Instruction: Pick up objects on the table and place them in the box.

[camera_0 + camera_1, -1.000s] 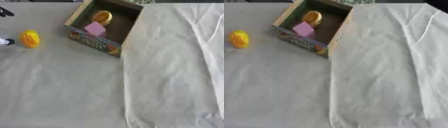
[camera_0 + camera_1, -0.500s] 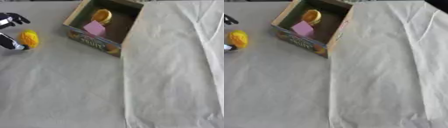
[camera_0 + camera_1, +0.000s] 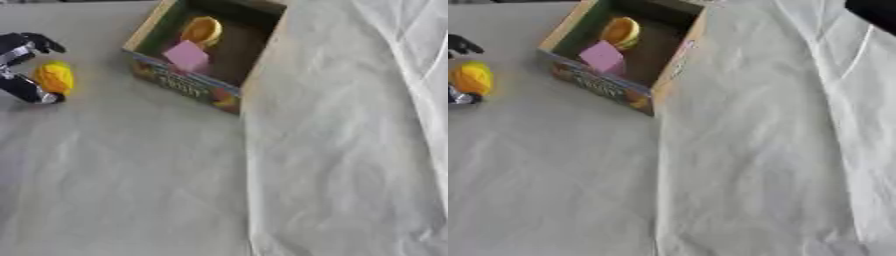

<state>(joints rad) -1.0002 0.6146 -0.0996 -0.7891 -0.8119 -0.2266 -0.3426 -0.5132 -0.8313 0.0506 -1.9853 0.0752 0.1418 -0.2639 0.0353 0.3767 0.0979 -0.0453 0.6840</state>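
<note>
A yellow, egg-shaped object (image 3: pixel 54 77) lies on the white cloth at the far left. My left hand (image 3: pixel 19 85) comes in from the left edge. It is open, with dark fingers (image 3: pixel 35 42) just above the object and the thumb just below it, so the object sits in the gap between them. An open cardboard box (image 3: pixel 262 55) with a printed colourful side stands at the top centre. Inside it are a pink block (image 3: pixel 186 55) and a yellow-orange round thing (image 3: pixel 201 30). My right hand shows in neither view.
A creased white cloth (image 3: pixel 350 150) covers the whole table, with a fold line running down from the box's near corner. A dark shape (image 3: pixel 874 9) fills the top right corner of the right eye view.
My left hand has come further in from the left edge; its fingers and thumb now flank the yellow object. The box and its contents have not moved.
</note>
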